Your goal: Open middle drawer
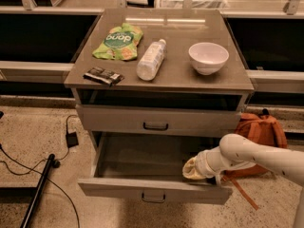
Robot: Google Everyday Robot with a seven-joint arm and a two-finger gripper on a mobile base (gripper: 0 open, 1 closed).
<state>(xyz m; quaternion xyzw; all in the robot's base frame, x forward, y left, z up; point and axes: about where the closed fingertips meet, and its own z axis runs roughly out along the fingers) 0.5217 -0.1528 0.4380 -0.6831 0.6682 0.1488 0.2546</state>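
The white arm (259,156) enters from the right edge low in the camera view and stretches leftward, sloping slightly down. Its wrist (212,162) narrows into the cream-coloured gripper (191,169), which points left and sits low, just right of centre.

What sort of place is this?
Probably an office or lab break area: grey metal drawer cabinet holding green chip bag and white bowl, orange backpack on floor; gripper at open middle drawer's right end.
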